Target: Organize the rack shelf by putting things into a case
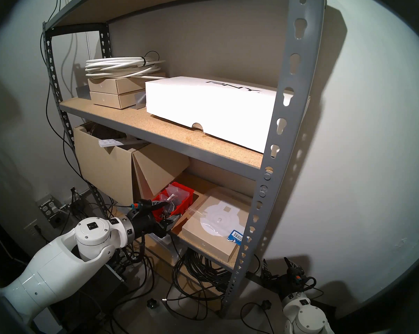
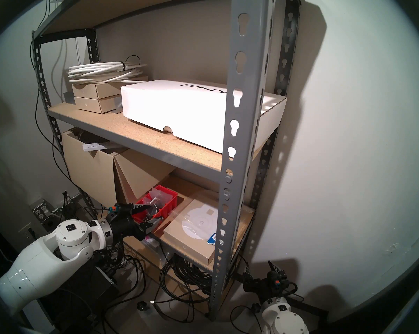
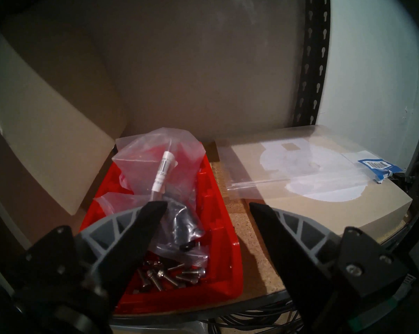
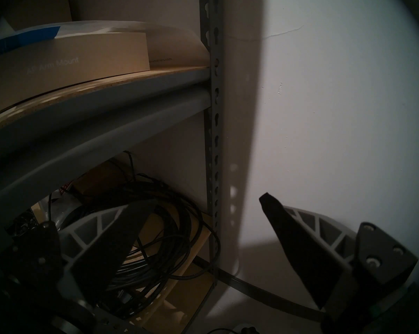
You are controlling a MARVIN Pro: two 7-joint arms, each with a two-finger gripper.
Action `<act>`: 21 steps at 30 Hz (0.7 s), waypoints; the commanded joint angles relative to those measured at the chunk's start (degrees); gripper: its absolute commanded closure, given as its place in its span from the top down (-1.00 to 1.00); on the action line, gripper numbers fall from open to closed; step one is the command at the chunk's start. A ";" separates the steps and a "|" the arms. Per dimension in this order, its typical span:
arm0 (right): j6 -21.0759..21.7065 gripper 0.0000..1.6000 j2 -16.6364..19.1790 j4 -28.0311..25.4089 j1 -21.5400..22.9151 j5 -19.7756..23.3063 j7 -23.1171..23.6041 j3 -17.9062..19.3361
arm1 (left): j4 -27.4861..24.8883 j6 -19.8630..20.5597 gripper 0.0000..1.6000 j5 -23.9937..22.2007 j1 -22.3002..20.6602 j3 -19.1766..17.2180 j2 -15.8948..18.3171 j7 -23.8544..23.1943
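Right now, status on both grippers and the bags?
Left gripper open, straddling red bin's right wall. Right gripper open, empty, low. Bags in bin. One clear bag on tan box.

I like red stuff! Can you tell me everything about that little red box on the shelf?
The red bin is a small, open-topped plastic box with a ribbed side. It sits flat on the rack shelf, near the front edge, beside a tan flat box. Inside lie crinkly clear bags, one with a white barcode label, and loose silver screws. The left gripper hovers open over it, one finger above the bags.
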 commanded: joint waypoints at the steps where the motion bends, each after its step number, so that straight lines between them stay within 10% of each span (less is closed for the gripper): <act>1: -0.07 1.00 -0.02 -0.99 0.03 0.02 -0.01 -0.01 | 0.90 -0.59 0.67 0.72 -3.33 0.72 -1.90 -0.35; 21: -0.05 1.00 -0.02 -1.01 0.02 0.01 -0.01 -0.01 | 3.16 0.52 0.51 2.81 -5.93 2.86 -3.69 -1.79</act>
